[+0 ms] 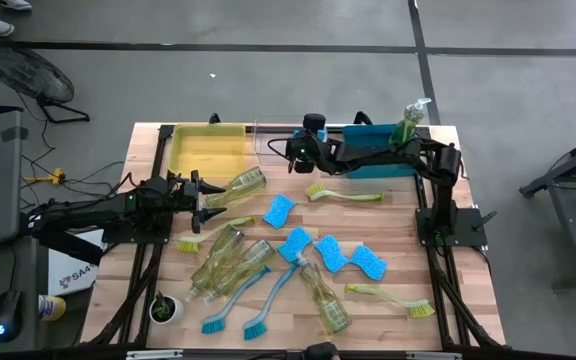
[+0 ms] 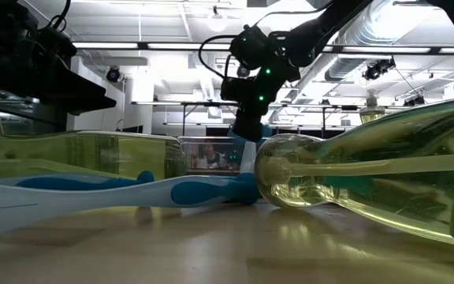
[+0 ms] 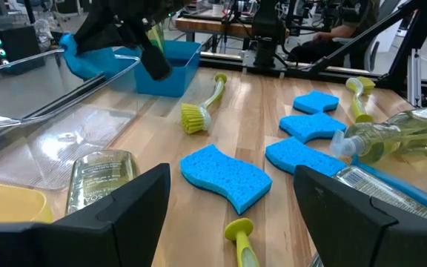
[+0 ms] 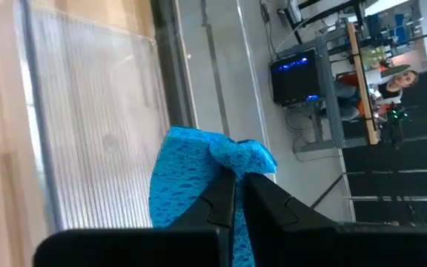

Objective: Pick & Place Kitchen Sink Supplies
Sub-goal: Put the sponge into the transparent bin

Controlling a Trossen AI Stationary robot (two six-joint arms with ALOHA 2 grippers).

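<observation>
My right gripper [image 1: 290,152] hangs at the table's far side over the clear bin [image 1: 271,140], shut on a light-blue sponge [image 4: 187,174], which also shows in the left wrist view [image 3: 80,58]. My left gripper [image 1: 208,197] waits open at the left, touching nothing, its fingers facing a sponge [image 3: 224,174] flat on the table. More sponges [image 1: 330,252], soap bottles on their sides [image 1: 230,262] and brushes [image 1: 343,195] lie across the tabletop. One soap bottle [image 1: 409,125] stands in the teal bin [image 1: 378,162]. My right gripper pinches the sponge between its two fingertips [image 4: 221,194], and the sponge's body [image 4: 228,152] bulges out past and beside them, crumpled at the pinch. The fingers slant downward toward the table's far side. The sponge is lifted clear, above the clear bin's floor.
A yellow bin [image 1: 208,150] stands left of the clear one. A small potted plant [image 1: 165,308] sits at the near left corner. Blue brushes [image 1: 236,300] and a yellow-green brush [image 1: 393,298] lie near the front edge. People sit in the room beyond the table.
</observation>
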